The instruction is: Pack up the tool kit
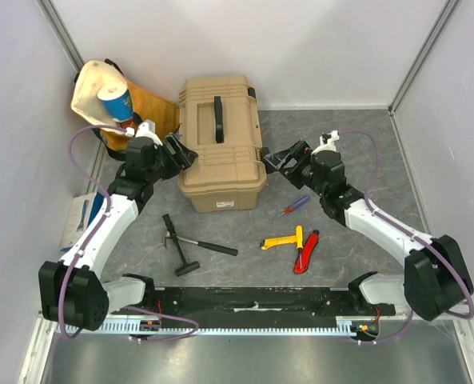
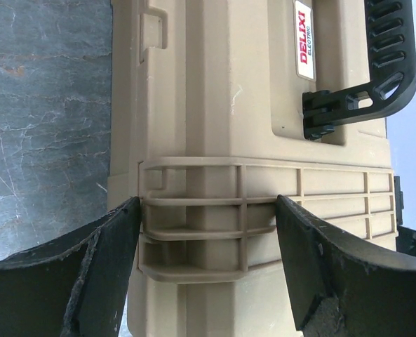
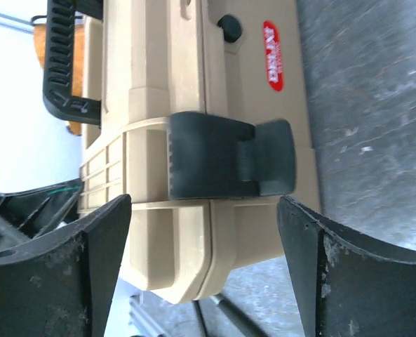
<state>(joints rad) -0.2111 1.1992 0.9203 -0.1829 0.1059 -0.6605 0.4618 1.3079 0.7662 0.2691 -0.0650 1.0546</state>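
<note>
Tan toolbox [image 1: 221, 152] between wide-open left gripper [image 1: 185, 154], right gripper [image 1: 275, 160]

The left arm [image 1: 113, 220] reaches from the near-left corner of the worktop [image 1: 356, 160] toward the far edge. Its elbow is bent and the left claw [image 1: 178, 152] is turned rightward, jaws spread wide and holding nothing. The right arm [image 1: 380, 224] mirrors it from the near-right corner, with the right claw [image 1: 280, 158] turned leftward, jaws equally wide and empty.
</note>
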